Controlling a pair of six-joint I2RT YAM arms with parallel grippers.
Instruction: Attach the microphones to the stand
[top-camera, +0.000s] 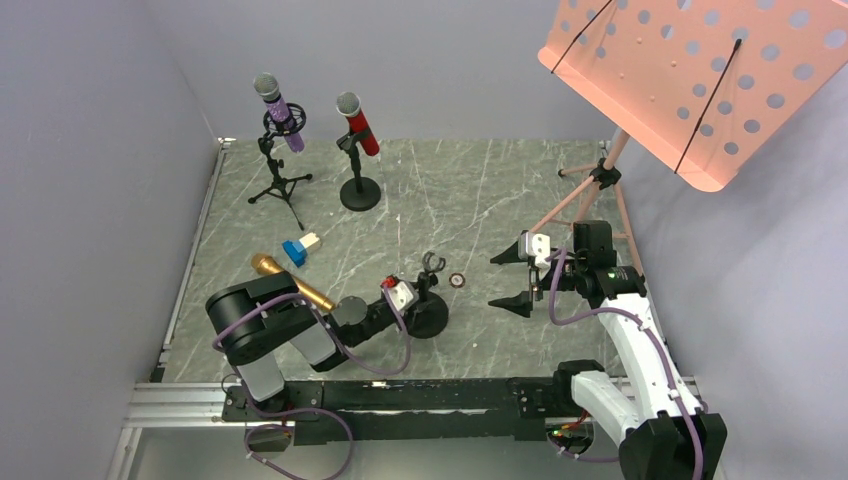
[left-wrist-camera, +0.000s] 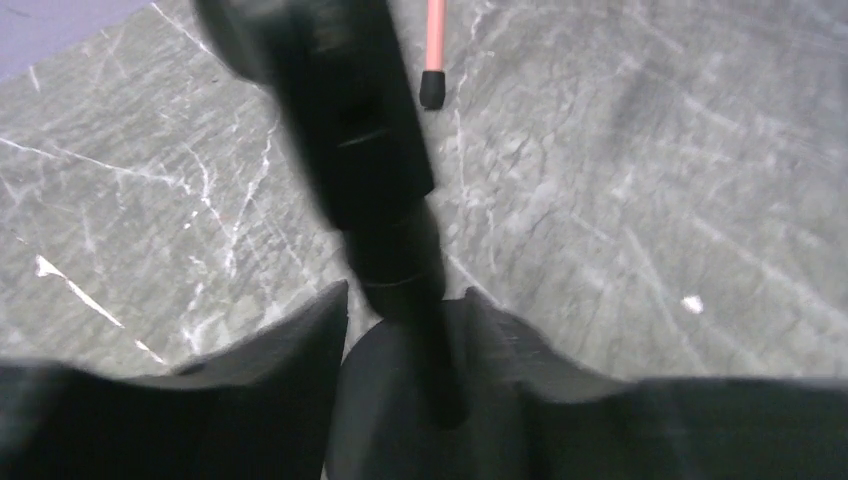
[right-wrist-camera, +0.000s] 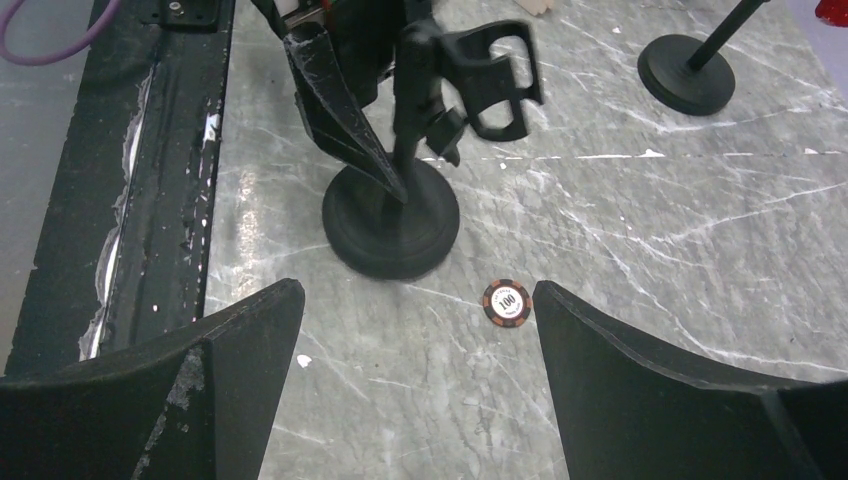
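Gold mic (top-camera: 295, 285) lying flat on desk (top-camera: 450, 190); your L pincer (left-wrist-camera: 405, 300) is straddling black clip stand (right-wrist-camera: 395, 235) pole, grip unclear; R pincer (top-camera: 518, 278) is hanging open.

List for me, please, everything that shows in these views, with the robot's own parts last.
purple mic: one, purple with silver head, in the tripod stand, back left
red mic: one, red with silver head, in the round stand
gold mic: one, gold, lying by the left arm
tripod stand: one, black, back left
round stand: one, black, right of the tripod stand
empty stand: one, black, front centre
chip: one, red-brown, beside the empty stand
block: one, blue and white, near the gold mic
music stand: one, pink, back right
table: one, grey marble
left gripper: black, around the empty stand's post
right gripper: black, open, by the chip
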